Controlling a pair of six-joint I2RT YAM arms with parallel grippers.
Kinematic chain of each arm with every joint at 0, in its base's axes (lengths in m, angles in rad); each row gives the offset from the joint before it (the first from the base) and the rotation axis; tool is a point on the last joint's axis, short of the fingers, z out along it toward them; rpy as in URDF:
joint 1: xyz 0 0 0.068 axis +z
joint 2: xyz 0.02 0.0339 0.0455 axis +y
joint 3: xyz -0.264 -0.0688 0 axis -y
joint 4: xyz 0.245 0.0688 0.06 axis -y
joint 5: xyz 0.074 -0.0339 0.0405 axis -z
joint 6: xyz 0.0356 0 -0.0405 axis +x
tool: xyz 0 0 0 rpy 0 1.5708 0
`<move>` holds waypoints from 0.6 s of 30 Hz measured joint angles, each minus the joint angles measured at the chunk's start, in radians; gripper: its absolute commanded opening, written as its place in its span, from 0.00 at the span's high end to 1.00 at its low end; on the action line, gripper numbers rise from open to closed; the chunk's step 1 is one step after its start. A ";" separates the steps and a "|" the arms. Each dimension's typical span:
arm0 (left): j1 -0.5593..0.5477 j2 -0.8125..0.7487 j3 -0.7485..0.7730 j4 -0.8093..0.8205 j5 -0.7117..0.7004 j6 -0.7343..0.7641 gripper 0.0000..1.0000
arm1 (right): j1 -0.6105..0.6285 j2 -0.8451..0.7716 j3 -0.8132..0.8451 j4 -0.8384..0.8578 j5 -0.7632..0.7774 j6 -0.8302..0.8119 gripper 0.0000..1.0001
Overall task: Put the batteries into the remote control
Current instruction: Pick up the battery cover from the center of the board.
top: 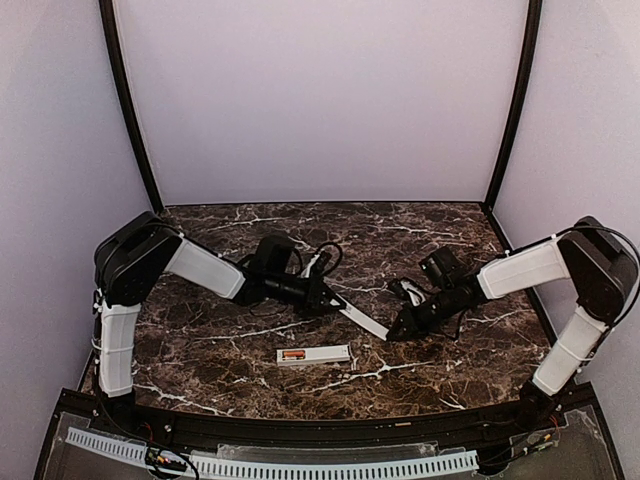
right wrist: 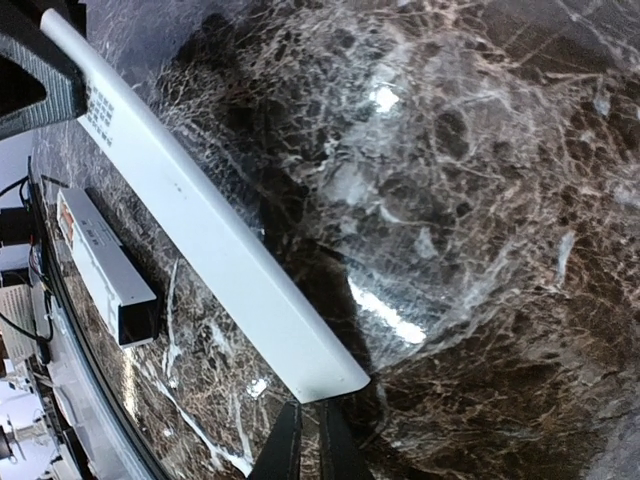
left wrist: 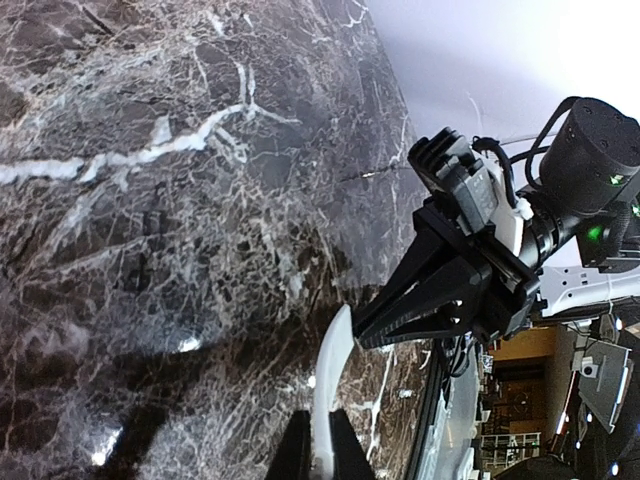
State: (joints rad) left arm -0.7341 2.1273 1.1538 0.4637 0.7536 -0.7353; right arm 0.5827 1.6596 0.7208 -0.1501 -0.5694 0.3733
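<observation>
A: Anything hidden or cut off?
B: In the left wrist view only the tips of the left gripper [top: 333,299] are shown, cropped by the bottom edge. They are pinched on one end of a white cover strip [top: 365,322]. The fingers of the right gripper [top: 397,333] are apart, and only marble is seen between them. The strip's other end is met right at their tips, but whether it is actually touched cannot be told.

A: Task things?
B: The remote control [top: 318,354] is laid flat on the table [top: 200,350], apart from both finger pairs and on the near side of the strip they share. The batteries [top: 293,355] are seen only as an orange-red patch in the recess, at the end toward the left fingers. How many there are cannot be told.

A: Edges, room?
B: Open marble is seen beyond both fingertips up to the back wall [top: 320,100]. The remote is set short of the table's near edge.
</observation>
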 measured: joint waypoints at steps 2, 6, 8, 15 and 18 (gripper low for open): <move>0.007 0.000 -0.017 0.050 0.018 -0.033 1.00 | 0.000 -0.016 0.000 -0.007 0.008 -0.009 0.77; 0.014 0.000 -0.047 0.101 0.039 -0.058 1.00 | 0.000 -0.094 0.001 -0.039 0.028 -0.027 0.63; 0.017 -0.003 -0.053 0.102 0.043 -0.051 1.00 | -0.003 -0.155 0.003 -0.052 0.036 -0.040 0.58; 0.019 -0.140 -0.056 -0.052 0.087 0.122 1.00 | -0.005 -0.298 0.079 -0.069 0.005 -0.129 0.57; 0.019 -0.224 -0.042 -0.152 0.122 0.231 1.00 | -0.003 -0.295 0.119 -0.070 -0.050 -0.168 0.58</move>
State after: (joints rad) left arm -0.7151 1.9034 1.1114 0.3115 0.8753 -0.5045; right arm 0.5800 1.3647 0.8394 -0.2203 -0.6189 0.2050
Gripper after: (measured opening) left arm 0.042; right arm 0.428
